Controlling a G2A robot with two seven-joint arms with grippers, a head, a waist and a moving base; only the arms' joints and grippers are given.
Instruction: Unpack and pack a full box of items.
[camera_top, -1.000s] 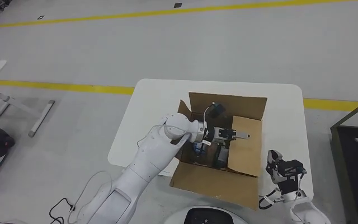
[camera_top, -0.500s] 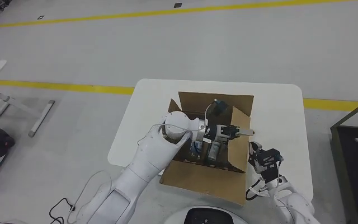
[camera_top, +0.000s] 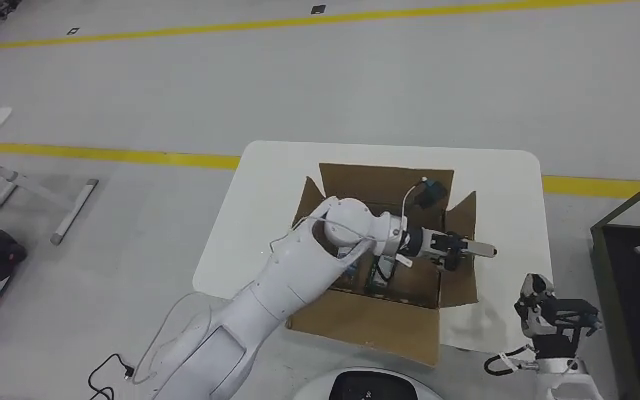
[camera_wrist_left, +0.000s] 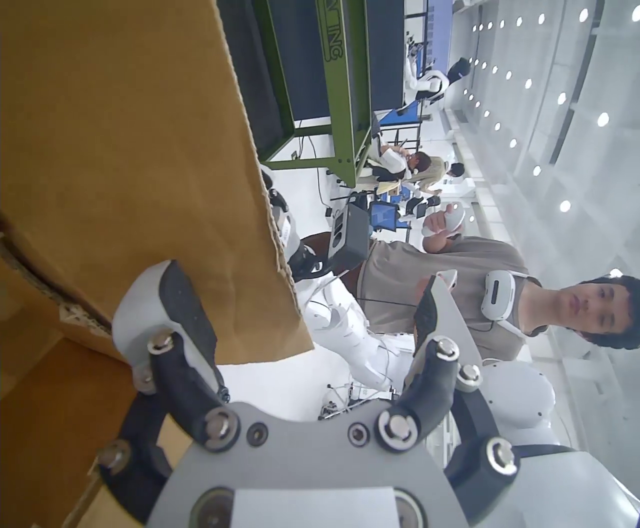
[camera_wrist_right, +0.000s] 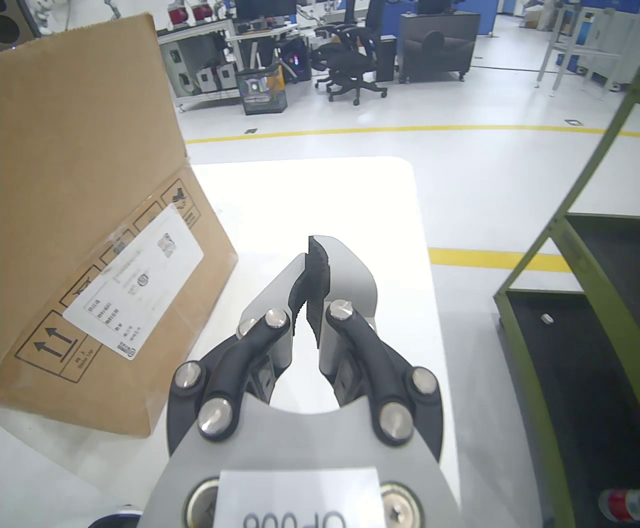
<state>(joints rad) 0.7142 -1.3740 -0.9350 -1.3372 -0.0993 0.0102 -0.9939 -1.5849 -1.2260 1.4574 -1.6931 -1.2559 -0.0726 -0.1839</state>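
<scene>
The cardboard box (camera_top: 360, 320) sits open on the white table (camera_top: 260, 220), slightly towards the robot's side, with dark items (camera_top: 385, 280) packed down inside. It stands where it was half a second ago, after sliding a little to the robot's left in the half second before that. Its right-hand flap (camera_top: 462, 270) now leans outward over the tabletop instead of standing nearly upright. The left gripper (camera_top: 470, 247) has pushed further across the opening and now pokes out past that flap. Its fingers are spread wide and empty, with the flap's edge (camera_wrist_left: 125, 150) just beside one finger (camera_wrist_left: 170, 310). The right gripper (camera_wrist_right: 312, 265) has backed away from the box's right side, where it was close to the flap a moment ago. It now hangs near the table's near right corner (camera_top: 532, 290), well apart from the cardboard, its pads pressed together on nothing. Beyond it, off the table, stands a green rack (camera_wrist_right: 550, 300).
</scene>
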